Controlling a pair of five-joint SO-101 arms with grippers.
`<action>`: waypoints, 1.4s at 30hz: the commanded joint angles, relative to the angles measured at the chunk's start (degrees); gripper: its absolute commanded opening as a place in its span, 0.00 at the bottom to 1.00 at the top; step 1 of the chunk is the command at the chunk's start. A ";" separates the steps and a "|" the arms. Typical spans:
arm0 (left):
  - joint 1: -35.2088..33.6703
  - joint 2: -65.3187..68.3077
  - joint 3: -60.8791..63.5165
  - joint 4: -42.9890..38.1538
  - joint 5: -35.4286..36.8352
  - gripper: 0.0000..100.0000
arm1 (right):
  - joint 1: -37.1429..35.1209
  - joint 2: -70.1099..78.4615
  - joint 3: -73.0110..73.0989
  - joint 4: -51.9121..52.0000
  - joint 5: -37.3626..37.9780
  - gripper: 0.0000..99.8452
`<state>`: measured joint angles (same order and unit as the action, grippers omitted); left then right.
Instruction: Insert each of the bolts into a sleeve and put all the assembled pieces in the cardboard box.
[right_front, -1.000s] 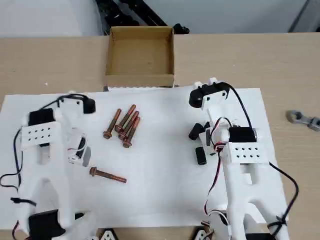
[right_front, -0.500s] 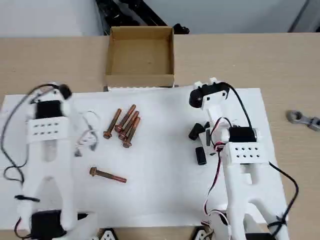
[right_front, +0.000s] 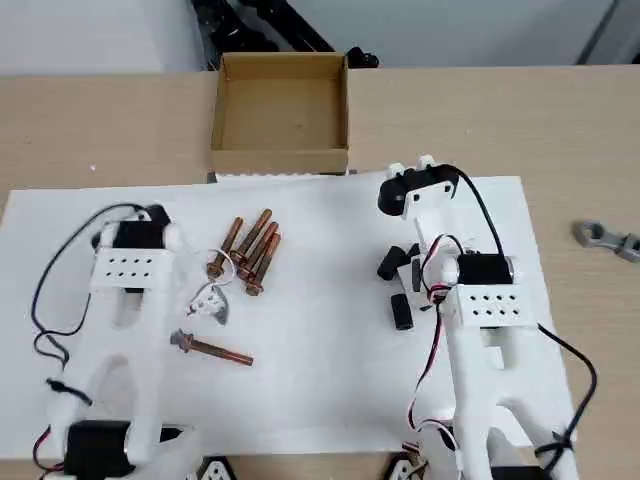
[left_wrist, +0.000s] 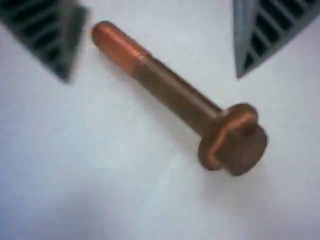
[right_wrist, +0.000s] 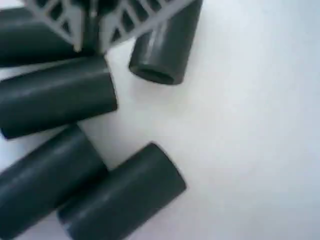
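A single copper bolt (right_front: 215, 349) (left_wrist: 180, 100) lies on the white sheet (right_front: 320, 380), apart from a cluster of several copper bolts (right_front: 250, 250). My left gripper (right_front: 211, 304) (left_wrist: 152, 75) hangs just above the single bolt, open, with one finger on each side of the shank and not touching it. Several black sleeves (right_front: 402, 310) (right_wrist: 120, 197) lie in a loose pile at the right. My right gripper (right_front: 418, 272) (right_wrist: 92, 37) sits over that pile with its fingers shut and holds nothing. The cardboard box (right_front: 280, 160) stands empty at the back.
A metal wrench (right_front: 605, 238) lies on the bare table at the far right. Black gear (right_front: 250, 25) sits behind the box. Cables trail from both arms over the sheet.
The left arm lifted and swung away to the left, then came back right; its open gripper now hangs over the single bolt. The right arm has not moved.
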<state>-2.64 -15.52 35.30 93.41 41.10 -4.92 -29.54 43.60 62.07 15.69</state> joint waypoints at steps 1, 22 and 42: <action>-0.26 -0.62 2.07 -1.23 0.35 0.30 | 0.31 -2.68 -1.14 -0.31 -0.35 0.03; -0.35 -0.70 20.44 -26.46 0.18 0.16 | 0.40 -2.68 -1.14 -0.92 -0.44 0.03; 1.32 -1.14 15.08 -16.79 -8.18 0.01 | 0.40 -2.59 -1.05 -0.48 -0.62 0.03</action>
<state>-1.93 -16.92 50.95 73.54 33.63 -4.92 -29.54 43.60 62.07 15.69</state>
